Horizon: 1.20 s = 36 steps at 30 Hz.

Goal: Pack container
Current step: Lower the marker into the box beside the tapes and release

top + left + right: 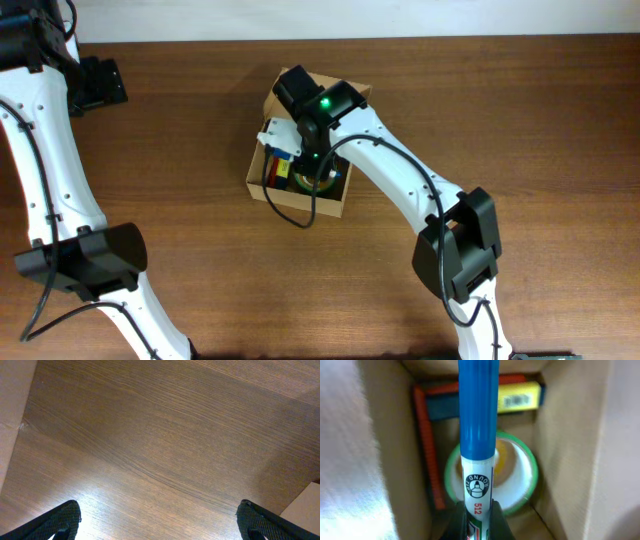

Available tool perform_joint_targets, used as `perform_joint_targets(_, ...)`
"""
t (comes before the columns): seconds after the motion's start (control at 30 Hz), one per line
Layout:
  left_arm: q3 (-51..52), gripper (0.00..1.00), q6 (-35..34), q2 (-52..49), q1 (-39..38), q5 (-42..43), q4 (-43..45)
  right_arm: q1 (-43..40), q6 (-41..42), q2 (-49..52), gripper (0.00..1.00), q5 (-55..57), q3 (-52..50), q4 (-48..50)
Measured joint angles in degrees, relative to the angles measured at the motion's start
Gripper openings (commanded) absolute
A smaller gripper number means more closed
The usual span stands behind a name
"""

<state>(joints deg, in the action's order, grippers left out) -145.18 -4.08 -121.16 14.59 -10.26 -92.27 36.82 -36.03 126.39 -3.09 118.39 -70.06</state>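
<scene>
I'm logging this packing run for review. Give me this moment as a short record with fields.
container: tan cardboard box, open, on the wooden table
right gripper: shut on a blue-and-white marker, held over the box interior
inside the box: green tape roll, red pen, yellow-and-blue item
left gripper: open, holding nothing, over the table

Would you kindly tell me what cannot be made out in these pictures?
Overhead: the right arm covers most of the cardboard box's contents.
Right wrist: the blue marker's far end is cut off by the top edge; the yellow item's label is blurred.
Left wrist: the left claw's fingers are cropped below.
</scene>
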Motion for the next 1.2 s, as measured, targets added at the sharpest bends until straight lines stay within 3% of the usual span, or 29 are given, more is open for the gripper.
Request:
perform_joint_targets(0.4, 0.0, 0.99, 0.0, 0.0, 0.0, 0.0, 0.0, 3.1, 0.0, 0.0, 0.04, -2.8, -0.6, -0.6)
perform_joint_targets(0.93, 0.0, 0.99, 0.0, 0.0, 0.0, 0.0, 0.0, 3.2, 0.0, 0.0, 0.04, -3.0, -11.6, 5.1)
perform_joint_targets(1.0, 0.0, 0.99, 0.0, 0.0, 0.0, 0.0, 0.0, 3.2, 0.2, 0.1, 0.22, -3.1, -12.1, 5.3)
perform_joint_targets(1.1, 0.0, 0.99, 0.0, 0.0, 0.0, 0.0, 0.0, 3.2, 0.2, 0.1, 0.35, -3.0, -12.1, 5.7)
perform_joint_targets(1.2, 0.0, 0.99, 0.0, 0.0, 0.0, 0.0, 0.0, 3.2, 0.0, 0.1, 0.4, -3.0, -12.1, 5.6)
